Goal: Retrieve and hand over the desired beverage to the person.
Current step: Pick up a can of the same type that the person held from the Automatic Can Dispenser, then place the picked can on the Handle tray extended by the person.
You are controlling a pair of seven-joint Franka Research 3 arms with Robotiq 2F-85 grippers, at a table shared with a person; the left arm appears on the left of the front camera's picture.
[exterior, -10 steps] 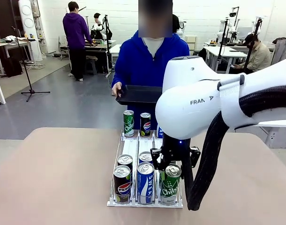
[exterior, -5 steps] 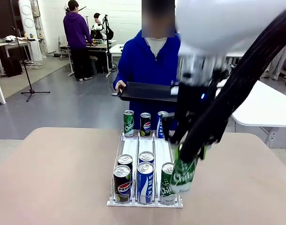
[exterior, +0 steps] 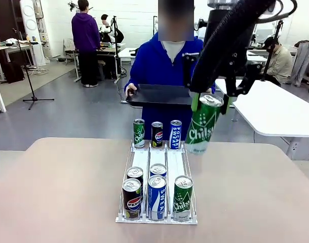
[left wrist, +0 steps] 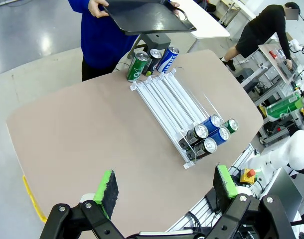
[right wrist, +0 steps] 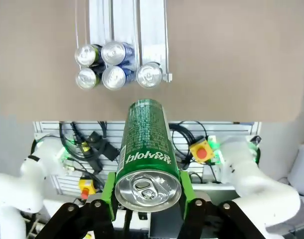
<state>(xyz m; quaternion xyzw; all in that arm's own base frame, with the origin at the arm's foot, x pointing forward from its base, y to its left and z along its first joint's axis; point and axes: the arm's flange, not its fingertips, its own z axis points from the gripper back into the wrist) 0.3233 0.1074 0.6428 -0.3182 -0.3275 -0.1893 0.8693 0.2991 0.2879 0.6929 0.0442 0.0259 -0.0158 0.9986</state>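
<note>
While the right arm's fingers (right wrist: 109, 193) clamp the green Chilsung soda can (exterior: 201, 126) aloft, its long axis tilted, the person's (exterior: 154, 66) flat black tray (exterior: 159, 94) waits just beyond; left arm's fingers (left wrist: 108, 185) gape.

Raised green can (exterior: 201, 129), at 1 o'clock of rack (exterior: 142, 160), read "Chils…". Rack's 12 o'clock end: blue can (exterior: 175, 134) read "POCARI SWEAT". 6 o'clock end: black can (exterior: 131, 199) read "PEPSI", front green can (exterior: 182, 200) "Chils…".

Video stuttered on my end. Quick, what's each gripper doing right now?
Left gripper: open, holding nothing, above the table.
Right gripper: shut on the green can, held up in the air.
</note>
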